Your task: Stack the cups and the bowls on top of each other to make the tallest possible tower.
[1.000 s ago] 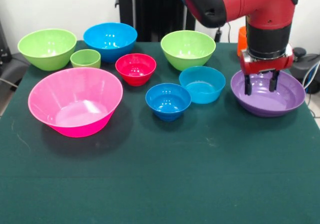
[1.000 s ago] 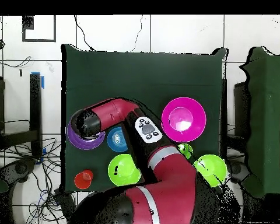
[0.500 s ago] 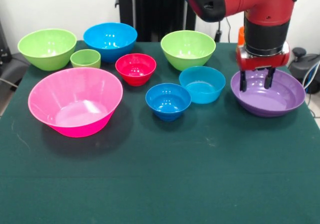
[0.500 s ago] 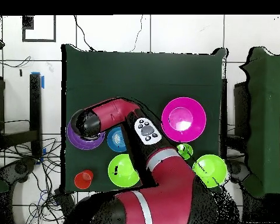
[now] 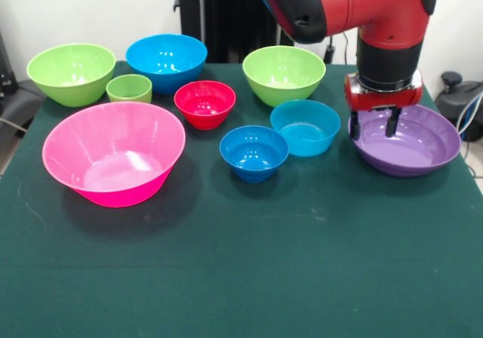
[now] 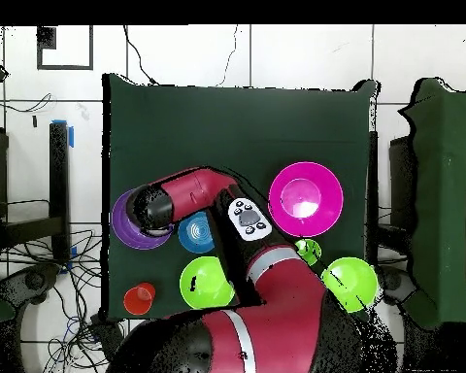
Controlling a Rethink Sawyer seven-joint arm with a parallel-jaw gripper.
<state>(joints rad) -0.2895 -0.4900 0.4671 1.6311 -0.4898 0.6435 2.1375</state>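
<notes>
Front view: dark green table point(image 5: 249, 278) against a white wall point(image 5: 90, 6); tool point(image 5: 373, 124) spread empty above the purple bowl point(image 5: 423, 145).

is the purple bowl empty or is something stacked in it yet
Empty. The purple bowl shows only its bare inside in the front view; the open gripper hangs over its near-left rim, holding nothing.

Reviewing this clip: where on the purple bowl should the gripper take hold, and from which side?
Probably the rim, from above. The purple bowl is wide, shallow and upright, too broad to span, so one finger inside and one outside its thin wall suits. The open gripper hangs over its edge nearest the teal bowl.
</notes>
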